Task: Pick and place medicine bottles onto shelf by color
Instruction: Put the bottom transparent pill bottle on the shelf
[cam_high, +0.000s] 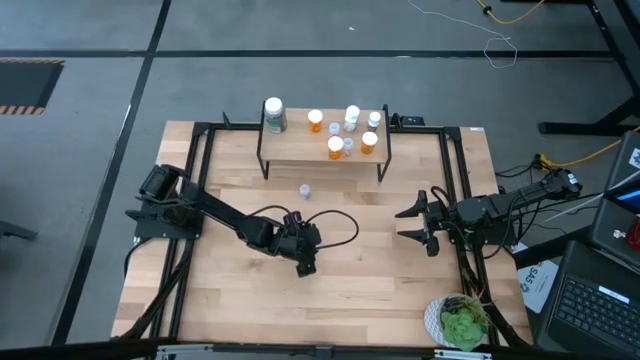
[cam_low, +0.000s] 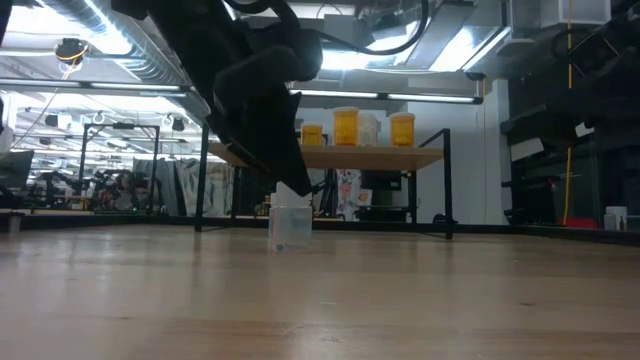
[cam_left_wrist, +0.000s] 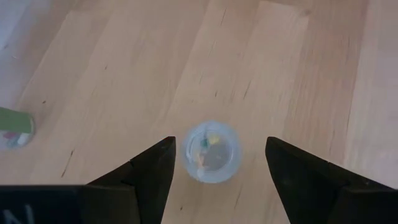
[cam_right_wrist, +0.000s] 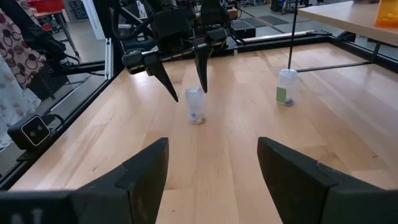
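A tiny clear bottle (cam_left_wrist: 211, 153) stands upright on its base on the tabletop, also seen in the right wrist view (cam_right_wrist: 196, 106) and the low view (cam_low: 290, 226). My left gripper (cam_left_wrist: 221, 148) is open just above it, pointing down, with one finger on either side and a gap to each. A second small clear bottle with a greenish label (cam_high: 304, 190) stands in front of the shelf (cam_high: 300, 153). The shelf carries several orange, white and clear bottles and a larger white-capped one (cam_high: 274, 115). My right gripper (cam_high: 401, 224) is open and empty at the table's right.
A green plant in a white pot (cam_high: 462, 322) stands at the near right corner. A black metal frame (cam_high: 452, 170) borders the table. A laptop (cam_high: 600, 305) and cables lie off the right edge. Bare wood lies between the two grippers.
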